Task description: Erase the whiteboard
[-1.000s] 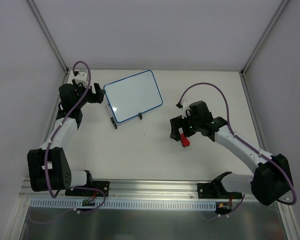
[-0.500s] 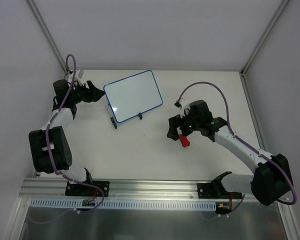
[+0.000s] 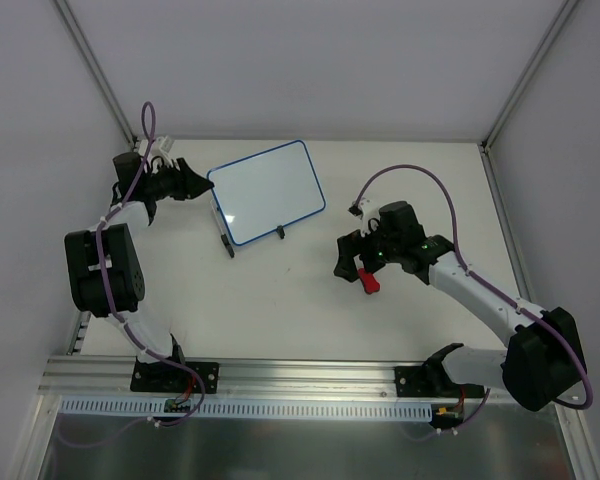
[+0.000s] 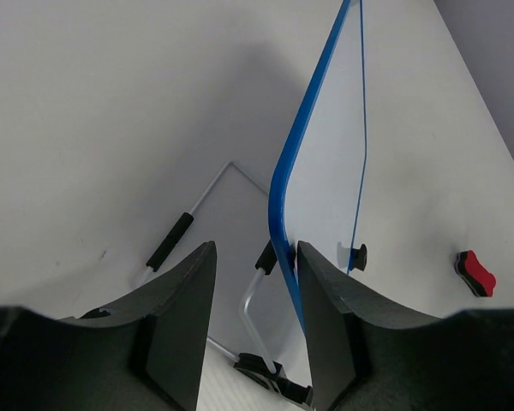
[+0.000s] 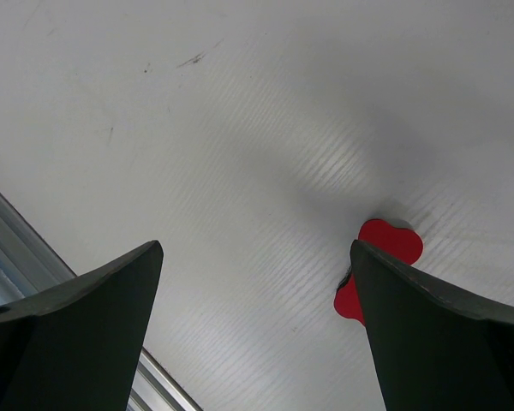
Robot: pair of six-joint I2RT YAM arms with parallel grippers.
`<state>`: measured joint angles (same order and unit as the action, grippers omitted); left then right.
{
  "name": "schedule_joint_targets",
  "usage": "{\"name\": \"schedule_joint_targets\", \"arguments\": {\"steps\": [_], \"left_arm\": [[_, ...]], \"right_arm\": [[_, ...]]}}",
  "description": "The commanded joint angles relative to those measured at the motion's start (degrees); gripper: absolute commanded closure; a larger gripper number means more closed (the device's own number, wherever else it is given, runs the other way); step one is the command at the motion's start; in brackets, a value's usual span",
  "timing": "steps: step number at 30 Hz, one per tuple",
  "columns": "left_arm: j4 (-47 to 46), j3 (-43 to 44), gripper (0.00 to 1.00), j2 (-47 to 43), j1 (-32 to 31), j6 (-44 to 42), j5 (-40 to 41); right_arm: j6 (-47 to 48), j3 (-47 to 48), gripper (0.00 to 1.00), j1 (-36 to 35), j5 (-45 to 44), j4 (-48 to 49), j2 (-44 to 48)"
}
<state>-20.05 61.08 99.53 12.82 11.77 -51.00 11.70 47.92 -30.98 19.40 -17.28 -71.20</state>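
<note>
From above, the left claw sits near the far-left corner of the white worktop. Its black fingers point at the left short edge of the small rectangular white whiteboard with a thin blue rim; whether they touch it cannot be told here. The board lies skewed in the far-left part of the worktop, its face blank, with two small black clip feet along its near edge. The right claw hangs right of centre, fingers spread, with the small red bone-shaped eraser just beside them.

In the left wrist view, the left claw has its fingers apart, not clamped. The board's blue rim runs into the gap, close against one finger. A thin wire stand with black sleeves shows behind the board, and the eraser lies well beyond.

In the right wrist view, the right claw is wide apart and holds nothing. The eraser lies on the worktop just inside one finger.
</note>
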Motion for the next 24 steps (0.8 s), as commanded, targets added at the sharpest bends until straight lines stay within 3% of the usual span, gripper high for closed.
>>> {"name": "schedule_joint_targets", "arguments": {"steps": [1, 11, 18, 20, 24], "left_arm": [[-1.7, 3.2, 0.58, 0.6, 0.2, 0.2, -4.7], [-2.3, 4.2, 0.66, 2.7, 0.2, 0.3, -8.2], [-2.3, 5.5, 0.81, 3.7, 0.2, 0.4, -8.7], [-2.3, 6.1, 0.97, 3.7, 0.2, 0.5, -8.7], [-2.3, 6.4, 1.0, 3.5, 0.2, 0.3, -8.8]], "right_arm": [[0.9, 1.0, 0.04, -0.2, 0.5, 1.1, -0.2], [0.2, 1.7, 0.04, -0.3, 0.5, 1.1, -1.6], [0.1, 2.2, 0.04, -0.3, 0.6, 1.0, -2.0], [0.2, 2.0, 0.03, -0.3, 0.7, 0.9, -2.0], [0.4, 1.9, 0.03, -0.2, 0.8, 0.8, -2.2]]}}
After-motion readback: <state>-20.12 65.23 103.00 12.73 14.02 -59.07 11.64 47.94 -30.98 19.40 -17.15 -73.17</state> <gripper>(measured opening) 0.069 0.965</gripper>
